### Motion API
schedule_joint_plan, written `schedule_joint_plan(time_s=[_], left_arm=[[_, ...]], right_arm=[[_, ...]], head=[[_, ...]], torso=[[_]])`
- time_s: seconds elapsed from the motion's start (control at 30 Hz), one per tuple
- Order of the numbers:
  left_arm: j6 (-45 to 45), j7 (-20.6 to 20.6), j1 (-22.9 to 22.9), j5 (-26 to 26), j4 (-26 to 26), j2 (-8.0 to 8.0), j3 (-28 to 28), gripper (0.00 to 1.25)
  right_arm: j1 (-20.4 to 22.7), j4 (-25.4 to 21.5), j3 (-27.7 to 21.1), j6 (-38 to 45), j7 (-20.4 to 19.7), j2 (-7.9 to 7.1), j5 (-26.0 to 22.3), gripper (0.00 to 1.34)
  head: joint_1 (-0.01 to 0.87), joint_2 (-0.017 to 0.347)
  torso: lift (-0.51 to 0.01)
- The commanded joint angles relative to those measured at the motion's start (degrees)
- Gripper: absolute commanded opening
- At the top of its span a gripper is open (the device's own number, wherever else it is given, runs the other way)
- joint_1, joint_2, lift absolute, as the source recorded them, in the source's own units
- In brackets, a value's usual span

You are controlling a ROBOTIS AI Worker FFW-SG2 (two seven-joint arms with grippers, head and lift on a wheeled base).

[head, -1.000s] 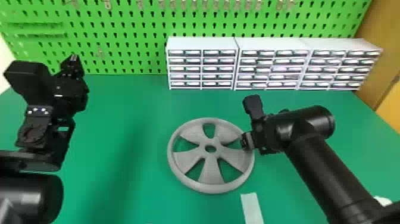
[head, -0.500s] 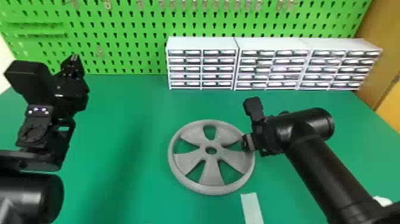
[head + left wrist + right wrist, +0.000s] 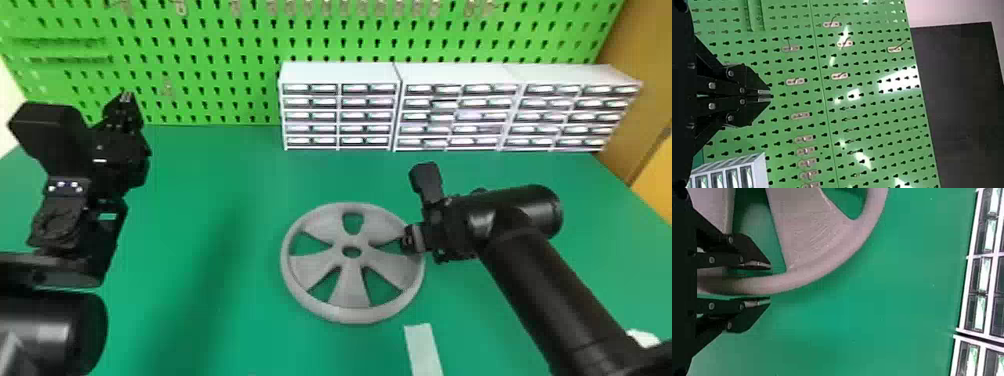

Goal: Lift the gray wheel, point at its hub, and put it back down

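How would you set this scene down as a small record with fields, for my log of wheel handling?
wheel: gray, flat on the green table
right gripper: at the wheel's right rim, open, one finger inside the rim, one outside
left gripper: shut, raised at the left, away from the wheel
behind wheel: white drawer units, green pegboard

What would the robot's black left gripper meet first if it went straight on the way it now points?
The black left gripper would probably meet the green perforated pegboard first, though the gap between them is hard to judge.
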Motion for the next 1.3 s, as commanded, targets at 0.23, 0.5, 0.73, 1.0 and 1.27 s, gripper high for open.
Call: schedule_joint_plan(time_s=[0.23, 0.5, 0.73, 1.0, 1.27], left_arm=[[0.00, 0.01, 0.14, 0.19, 0.00, 0.00, 0.00, 0.02], [0.00, -0.34, 0.23, 0.19, 0.00, 0.00, 0.09, 0.02], [0.00, -0.87, 0.23, 0.28, 0.00, 0.00, 0.09, 0.02], [0.09, -1.31, 0.05, 0.90, 0.44, 0.00, -1.14, 0.02], [0.09, -1.66, -0.21, 1.86, 1.49, 0.00, -3.51, 0.02]], right_arm=[[0.28, 0.00, -0.87, -0.82, 0.00, -0.07, -0.85, 0.71], [0.28, -0.70, -2.98, -1.35, 0.00, -0.33, -0.85, 1.00], [1.43, -3.78, -5.88, -3.73, 0.18, -0.95, -0.85, 1.18], [4.24, -10.02, -8.07, -10.32, 1.49, -1.65, 0.65, 1.21], [9.07, -18.98, -11.85, -19.55, 1.49, -1.21, 2.49, 1.21]], head=[[0.692, 0.048], [0.692, 0.048], [0.692, 0.048], [0.692, 0.048], [0.692, 0.048]], torso=[[-0.088], [-0.088], [-0.088], [-0.088], [-0.088]])
